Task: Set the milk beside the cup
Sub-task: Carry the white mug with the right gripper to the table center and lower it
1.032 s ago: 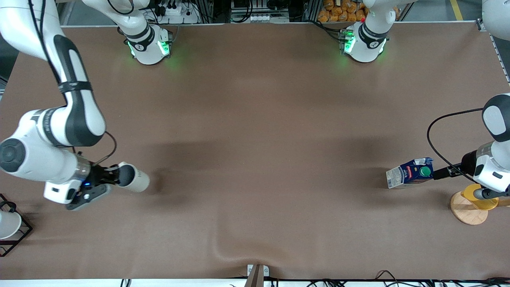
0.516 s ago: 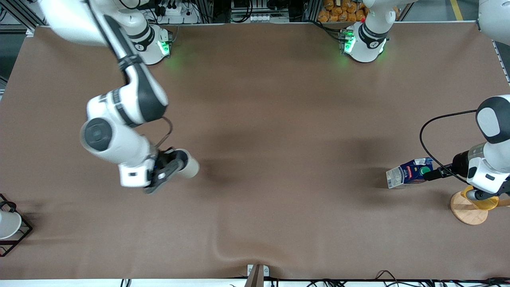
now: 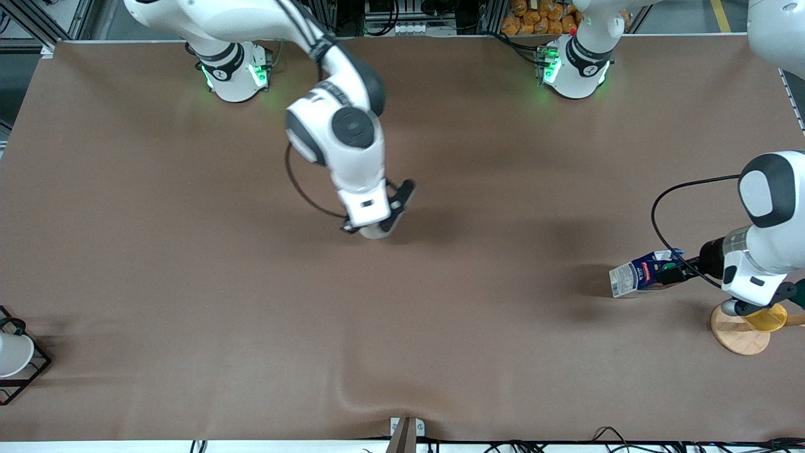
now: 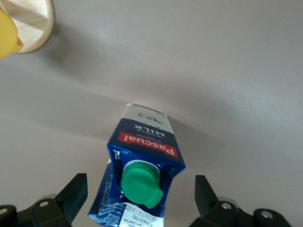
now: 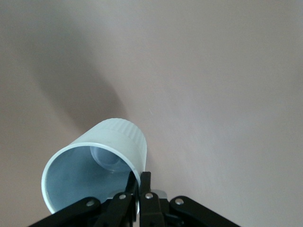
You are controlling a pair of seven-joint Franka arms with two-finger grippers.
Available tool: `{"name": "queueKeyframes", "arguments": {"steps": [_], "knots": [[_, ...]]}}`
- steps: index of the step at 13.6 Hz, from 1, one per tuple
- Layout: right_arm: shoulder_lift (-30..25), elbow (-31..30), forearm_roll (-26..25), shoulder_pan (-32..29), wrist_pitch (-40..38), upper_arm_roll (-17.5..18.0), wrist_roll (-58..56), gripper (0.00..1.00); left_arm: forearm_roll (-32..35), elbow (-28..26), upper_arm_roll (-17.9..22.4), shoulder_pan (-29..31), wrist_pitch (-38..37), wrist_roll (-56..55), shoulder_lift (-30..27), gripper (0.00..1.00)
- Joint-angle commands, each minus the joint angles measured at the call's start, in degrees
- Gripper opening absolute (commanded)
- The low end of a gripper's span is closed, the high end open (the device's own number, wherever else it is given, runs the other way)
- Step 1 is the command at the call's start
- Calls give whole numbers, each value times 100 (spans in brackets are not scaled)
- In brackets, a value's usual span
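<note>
The milk (image 4: 142, 177) stands between the left gripper (image 4: 142, 208)'s wide-spread fingers (image 4: 71, 196), green cap up, neither finger touching it; it sits toward the left arm's end of the table (image 3: 478, 327). Over mid-table, the right gripper (image 5: 140, 189) is pinched tight on the rim of the cup (image 5: 97, 168), one finger inside, one outside. The cup's grey interior holds nothing.

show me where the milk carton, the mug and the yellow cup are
milk (image 4: 142, 163): left wrist view, on the blue top panel by the red label.
cup (image 5: 120, 137): right wrist view, on its ribbed outer wall.
yellow cup (image 3: 766, 316): front view, on its yellow side.
</note>
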Motion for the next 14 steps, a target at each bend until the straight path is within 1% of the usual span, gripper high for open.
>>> {"name": "queueKeyframes", "arguments": {"steps": [1,2,4,5,6,8,10,12,13,14], "knots": [[436,271,-57,-13,766,-31,-256,0,-24,-21,13,-30,-73,-6,40,100],[524,394,-39,31,776,-30,-283,0,-7,-21,13,-39,-73,20,67,100],[682,570,-48,163,820,-30,-405,0,360,-30,4,-74,-73,274,181,100],[866,884,-39,224,768,4,-484,0,415,-21,4,-83,-73,310,207,100],[998,1062,-39,364,750,13,-476,0,415,-21,4,-91,-73,328,242,100],[1113,1160,-47,426,776,5,-450,0,467,-30,13,-179,-73,328,330,100],[1175,1178,-65,532,803,-4,-214,0,835,-21,13,-336,-73,328,383,100],[1228,1178,-65,637,820,-13,15,0,1091,-4,4,-346,-73,354,427,100],[1289,1195,-82,681,872,-13,173,0,1118,5,13,-338,-73,363,445,100],[1359,1256,-100,742,960,-30,270,0,1118,5,4,-338,-73,415,454,97]]}}
